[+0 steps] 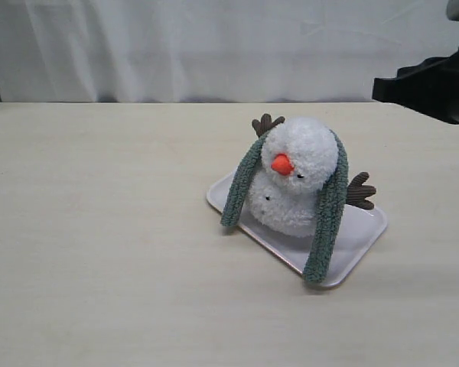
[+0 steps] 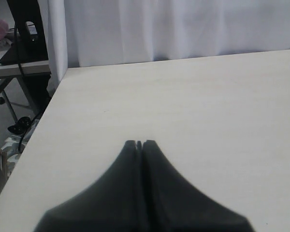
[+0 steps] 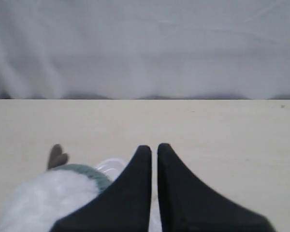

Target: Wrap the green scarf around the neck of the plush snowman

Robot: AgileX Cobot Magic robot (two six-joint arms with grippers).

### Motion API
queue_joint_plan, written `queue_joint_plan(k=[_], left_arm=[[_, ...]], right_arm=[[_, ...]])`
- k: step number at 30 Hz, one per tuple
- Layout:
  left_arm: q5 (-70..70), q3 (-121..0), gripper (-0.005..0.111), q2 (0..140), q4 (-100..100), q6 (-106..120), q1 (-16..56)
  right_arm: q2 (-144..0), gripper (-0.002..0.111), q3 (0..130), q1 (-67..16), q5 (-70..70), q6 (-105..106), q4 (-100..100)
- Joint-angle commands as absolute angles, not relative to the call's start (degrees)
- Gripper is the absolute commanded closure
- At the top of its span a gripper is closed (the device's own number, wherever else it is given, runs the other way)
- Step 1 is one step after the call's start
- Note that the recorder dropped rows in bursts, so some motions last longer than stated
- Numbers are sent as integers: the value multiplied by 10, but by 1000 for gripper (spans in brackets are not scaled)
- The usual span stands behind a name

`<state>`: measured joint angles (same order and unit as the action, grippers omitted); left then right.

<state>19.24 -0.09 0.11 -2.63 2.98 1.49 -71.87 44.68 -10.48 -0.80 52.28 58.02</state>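
Note:
The plush snowman point(image 1: 298, 180) sits tilted on a white tray point(image 1: 363, 233), orange nose toward the camera. The green scarf point(image 1: 329, 210) is draped behind its head, one end hanging down each side of the body, and the front of the neck point(image 1: 281, 191) is bare. In the exterior view only part of the right arm point(image 1: 436, 88) shows, at the far right. My right gripper point(image 3: 154, 147) hovers high up to the right of the snowman point(image 3: 43, 203) and scarf point(image 3: 84, 170), jaws nearly touching, holding nothing. My left gripper point(image 2: 140, 143) is shut and empty over bare table.
The pale wooden table point(image 1: 99, 229) ends at a white curtain point(image 1: 214, 46) at the back. In the left wrist view the table's side edge point(image 2: 43, 111) drops off to a floor with a dark stand point(image 2: 24, 43) and cables.

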Motion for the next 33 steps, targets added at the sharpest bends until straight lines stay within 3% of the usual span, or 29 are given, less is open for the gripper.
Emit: queue_joint_plan(k=[1, 9, 14, 20, 23, 30, 33], left_arm=[[185, 0, 107, 0, -24, 30, 14], [185, 0, 107, 0, -24, 30, 14], [185, 0, 107, 0, -24, 30, 14], [184, 0, 107, 0, -24, 30, 14], [184, 0, 107, 0, -24, 30, 14], [185, 0, 107, 0, -24, 30, 14], [185, 0, 107, 0, -24, 30, 14]], right_arm=[[-755, 104, 457, -58, -53, 573, 569], [-800, 104, 462, -6, -122, 680, 628], [-838, 104, 491, 1, -187, 1034, 999], [-865, 104, 499, -33, -207, 1088, 999], [-864, 104, 500, -42, -137, 1115, 999], [-865, 104, 513, -31, 195, 1045, 991], [-872, 104, 573, -31, 284, 790, 711]])
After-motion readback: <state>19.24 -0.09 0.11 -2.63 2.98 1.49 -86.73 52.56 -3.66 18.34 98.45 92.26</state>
